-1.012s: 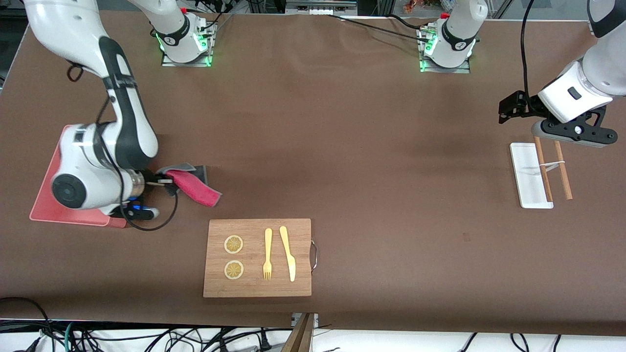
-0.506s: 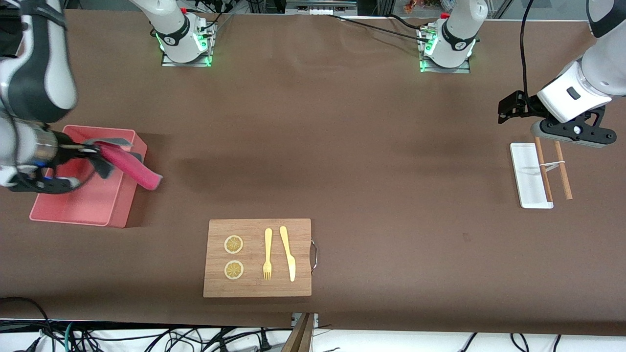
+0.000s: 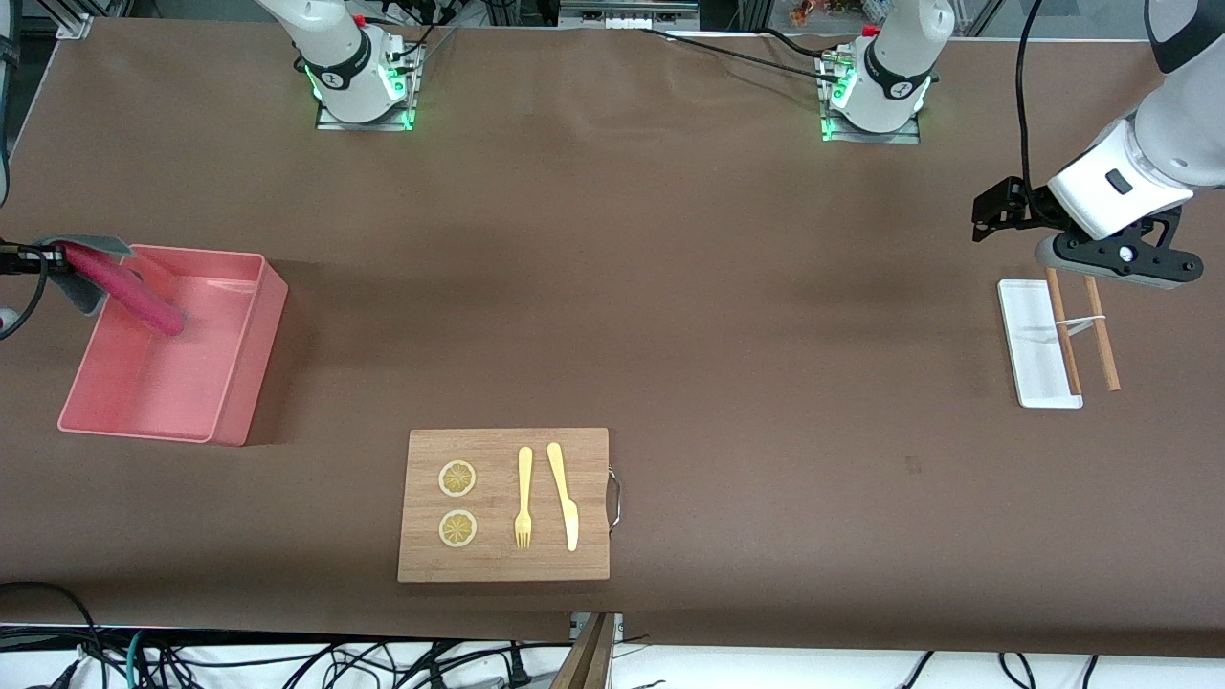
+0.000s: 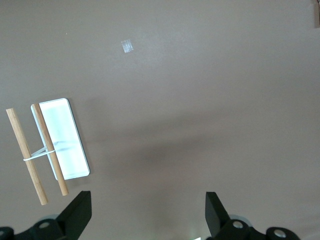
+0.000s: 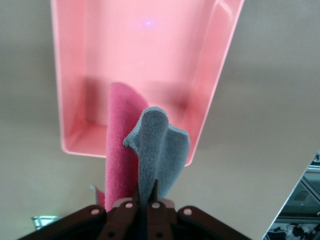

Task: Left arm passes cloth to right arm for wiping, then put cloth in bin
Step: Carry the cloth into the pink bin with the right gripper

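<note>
Cloth (image 5: 150,150) pinched in right tool (image 5: 145,202), dangling over bin (image 5: 220,70).

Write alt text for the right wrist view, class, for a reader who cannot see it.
The right hand is shut on the cloth, grey on one face and red on the other, which hangs over one end of the open pink bin. The bin stands on the brown table with nothing visible inside it.

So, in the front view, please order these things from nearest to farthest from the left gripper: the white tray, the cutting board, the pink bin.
From the open left gripper, which hangs by the tray at the left arm's end:
1. White tray, almost beneath it.
2. Cutting board, mid-table, near the front camera.
3. Pink bin, at the right arm's end.
</note>
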You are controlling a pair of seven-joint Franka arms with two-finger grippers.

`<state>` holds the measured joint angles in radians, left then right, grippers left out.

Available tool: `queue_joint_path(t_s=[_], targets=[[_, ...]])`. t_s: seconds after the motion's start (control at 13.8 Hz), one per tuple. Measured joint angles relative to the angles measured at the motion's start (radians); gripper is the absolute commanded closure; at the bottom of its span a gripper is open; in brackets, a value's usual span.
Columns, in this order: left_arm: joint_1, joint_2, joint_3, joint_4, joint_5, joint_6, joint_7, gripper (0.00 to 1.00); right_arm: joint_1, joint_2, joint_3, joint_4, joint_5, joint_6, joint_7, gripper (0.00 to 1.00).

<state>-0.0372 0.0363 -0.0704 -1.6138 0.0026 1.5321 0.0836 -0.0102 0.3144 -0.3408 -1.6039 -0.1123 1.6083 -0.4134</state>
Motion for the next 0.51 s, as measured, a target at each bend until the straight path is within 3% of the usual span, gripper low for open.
queue_joint_path(t_s=[0.51], targets=[[0.000,0.000,0.000,0.000,0.000,0.000,0.000,0.00,0.001,0.114,-0.005,-0.190,0.003,0.309,0.006,1.00]])
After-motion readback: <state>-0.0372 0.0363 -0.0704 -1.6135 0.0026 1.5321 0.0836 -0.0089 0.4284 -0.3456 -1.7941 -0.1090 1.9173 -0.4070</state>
